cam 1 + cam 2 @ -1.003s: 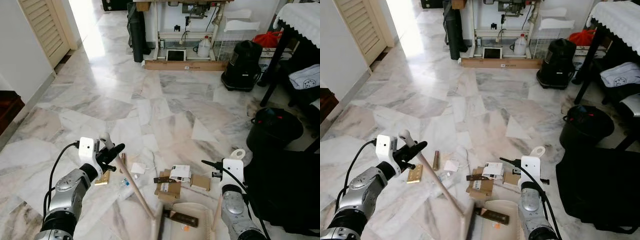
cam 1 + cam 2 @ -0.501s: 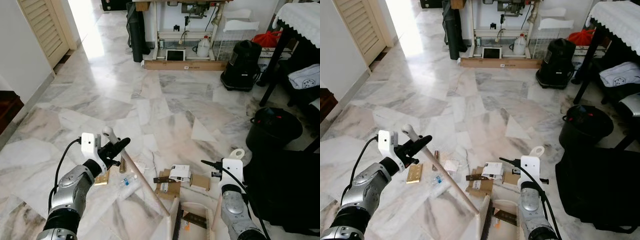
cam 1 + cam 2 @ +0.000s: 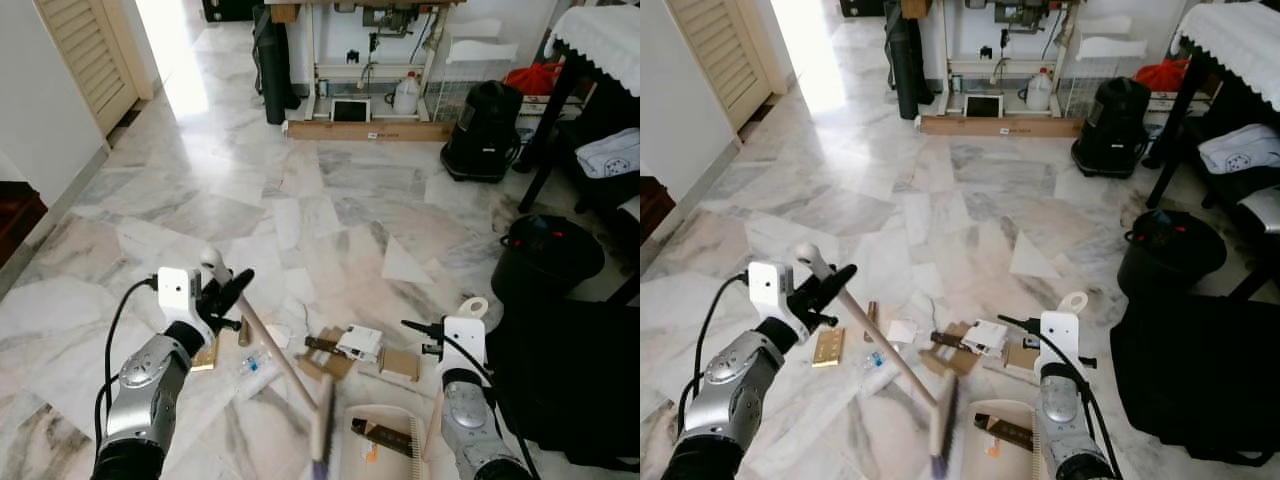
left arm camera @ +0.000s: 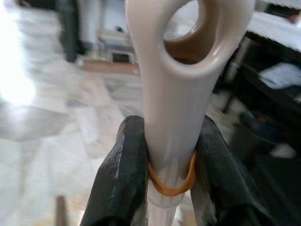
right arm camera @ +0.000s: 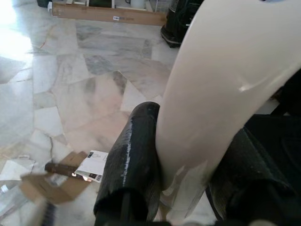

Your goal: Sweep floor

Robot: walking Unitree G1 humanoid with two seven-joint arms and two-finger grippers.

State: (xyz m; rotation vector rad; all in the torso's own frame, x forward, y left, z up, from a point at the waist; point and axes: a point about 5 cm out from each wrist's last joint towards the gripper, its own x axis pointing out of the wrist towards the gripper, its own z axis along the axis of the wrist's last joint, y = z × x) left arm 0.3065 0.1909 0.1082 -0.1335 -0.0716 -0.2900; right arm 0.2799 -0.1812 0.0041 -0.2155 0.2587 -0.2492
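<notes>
We are mid-sweep: our left gripper (image 4: pixel 162 174) clamps the broom (image 3: pixel 283 365), our right gripper (image 5: pixel 188 174) clamps the dustpan (image 3: pixel 385 440) near us. Next, we should brush the cardboard scraps (image 3: pixel 345 348) rightward into it.

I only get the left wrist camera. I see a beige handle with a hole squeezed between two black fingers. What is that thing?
Observer: It's the broom; the left gripper is shut on its handle top.
Operator: Where's the brushy end?
Observer: Down on the marble floor, beside the dustpan.
Operator: Who's holding the dustpan?
Observer: The right gripper, shut on its pale handle.
Operator: Is there still trash?
Observer: Yes, cardboard scraps lie in front of the pan.
</notes>
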